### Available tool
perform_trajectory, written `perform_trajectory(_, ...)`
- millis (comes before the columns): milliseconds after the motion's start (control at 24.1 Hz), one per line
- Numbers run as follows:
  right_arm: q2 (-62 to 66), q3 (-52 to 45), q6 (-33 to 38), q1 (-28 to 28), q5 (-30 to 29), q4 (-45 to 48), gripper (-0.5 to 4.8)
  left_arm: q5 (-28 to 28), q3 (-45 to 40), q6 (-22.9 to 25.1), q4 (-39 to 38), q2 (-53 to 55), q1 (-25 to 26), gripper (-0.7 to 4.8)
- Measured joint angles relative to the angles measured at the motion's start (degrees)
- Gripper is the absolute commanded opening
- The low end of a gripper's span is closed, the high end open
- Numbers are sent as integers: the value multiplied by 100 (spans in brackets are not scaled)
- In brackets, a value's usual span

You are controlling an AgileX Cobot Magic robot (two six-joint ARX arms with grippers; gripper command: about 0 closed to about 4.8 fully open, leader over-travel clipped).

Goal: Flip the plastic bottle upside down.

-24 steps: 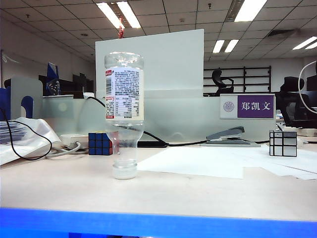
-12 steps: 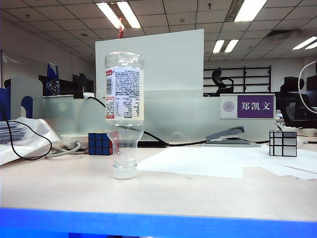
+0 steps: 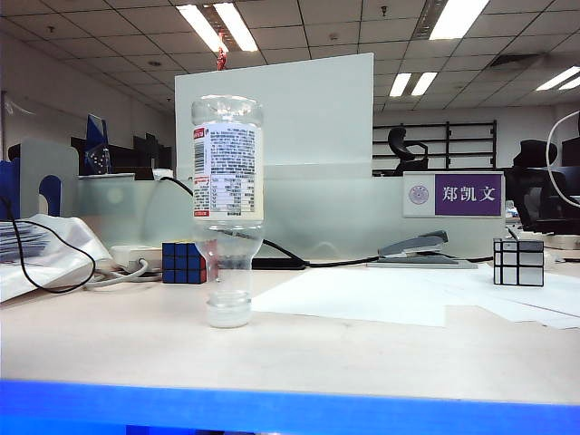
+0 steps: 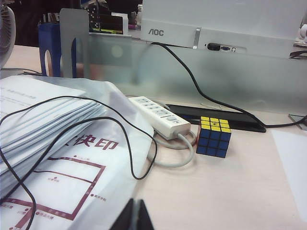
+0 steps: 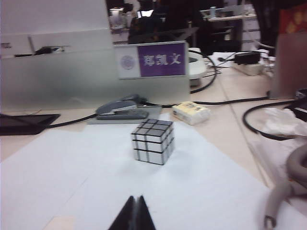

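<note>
The clear plastic bottle (image 3: pixel 227 204) stands upside down on the desk in the exterior view, its whitish cap (image 3: pixel 228 313) on the tabletop and its printed label up high. It shows in neither wrist view. Neither arm shows in the exterior view. My left gripper (image 4: pixel 135 211) is shut and empty, low over the desk beside a stack of bagged papers (image 4: pixel 53 143). My right gripper (image 5: pixel 135 207) is shut and empty too, hovering over white paper sheets (image 5: pixel 120 177) short of a silver mirror cube (image 5: pixel 152 140).
A colour cube (image 3: pixel 184 262) (image 4: pixel 214 136) and a white power strip (image 4: pixel 160 116) with cables lie left of the bottle. A grey stapler (image 3: pixel 421 248) (image 5: pixel 122 109), a nameplate (image 3: pixel 453 194) and a frosted partition (image 3: pixel 317 217) line the back. A tissue pack (image 5: pixel 191 112) lies right.
</note>
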Motion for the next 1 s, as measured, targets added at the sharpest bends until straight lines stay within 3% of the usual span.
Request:
perform_trajectory(415,0,0,149,0,669,-42,-1,0,0,0,0,0,0,-5)
perform_trajectory(996,0,0,164,0,684,-37,-1,0,0,0,0,0,0,-5)
